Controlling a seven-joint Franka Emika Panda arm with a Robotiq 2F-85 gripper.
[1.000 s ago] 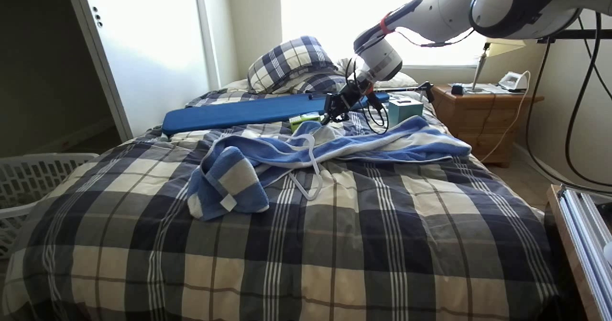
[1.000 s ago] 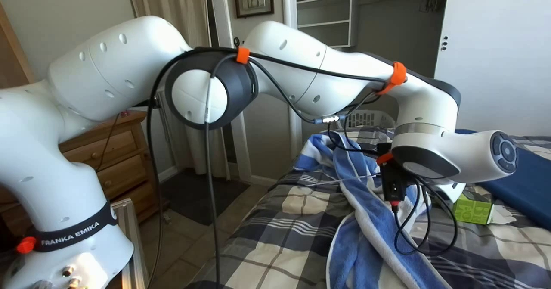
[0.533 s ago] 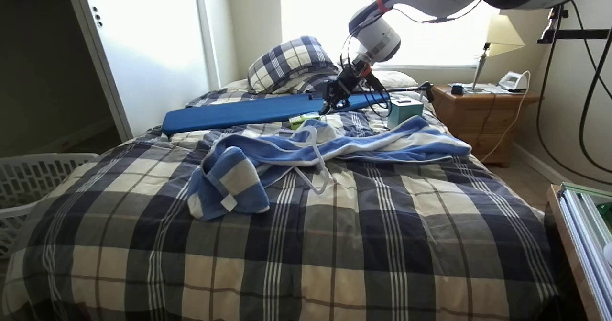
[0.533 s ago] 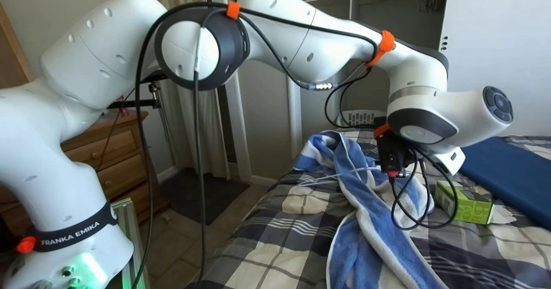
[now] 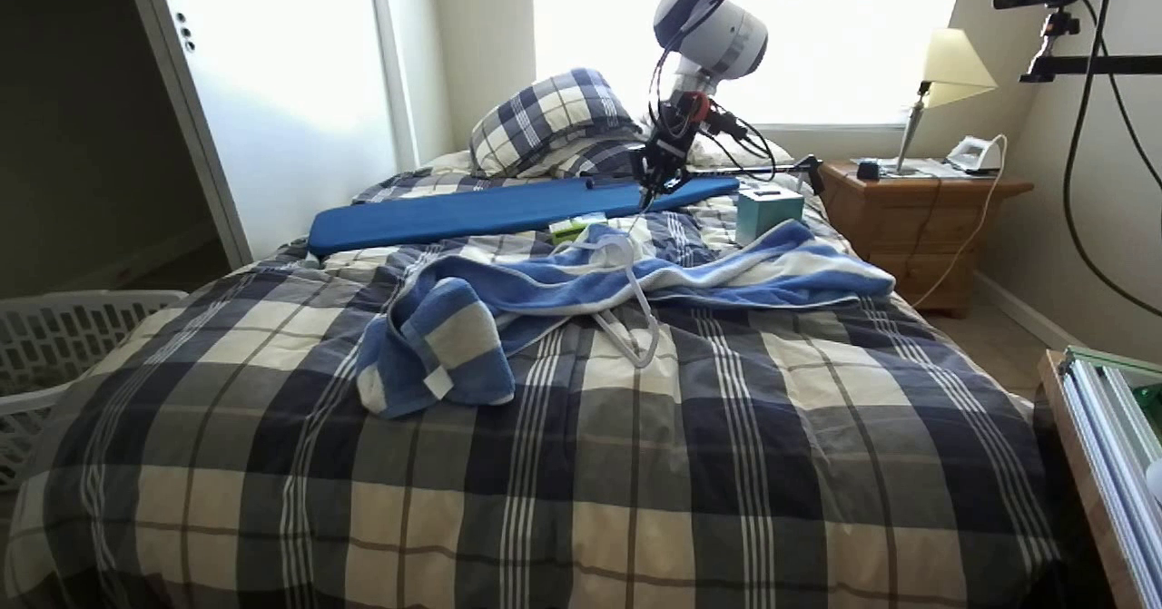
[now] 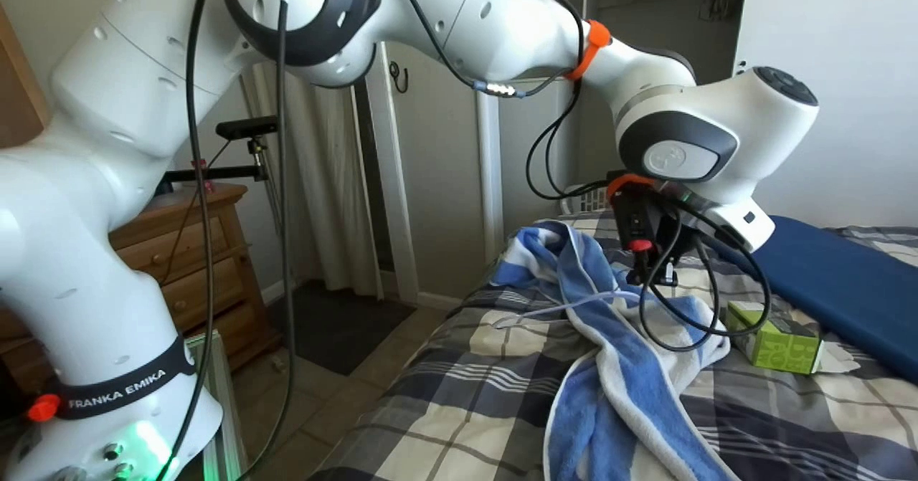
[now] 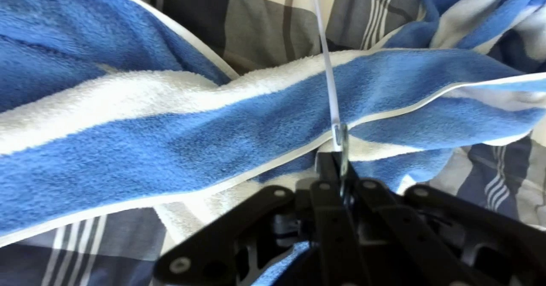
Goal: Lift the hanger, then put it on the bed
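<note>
the hanger (image 7: pixel 330 79) slants down from the pincer (image 7: pixel 336 161), which grips it, apparently by the hook (image 7: pixel 344 145).

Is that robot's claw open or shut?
Shut: in the wrist view, the gripper has its jaws together on the thin hook of the hanger.

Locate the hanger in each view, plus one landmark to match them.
In an exterior view: hanger just right of centre.
In an exterior view: hanger right of centre, lower half, a thin pale line.
Wrist view: hanger from the top edge down to the gripper.
Shared landmark: blue-and-white striped cloth, overlapped by the hanger in all three.
</note>
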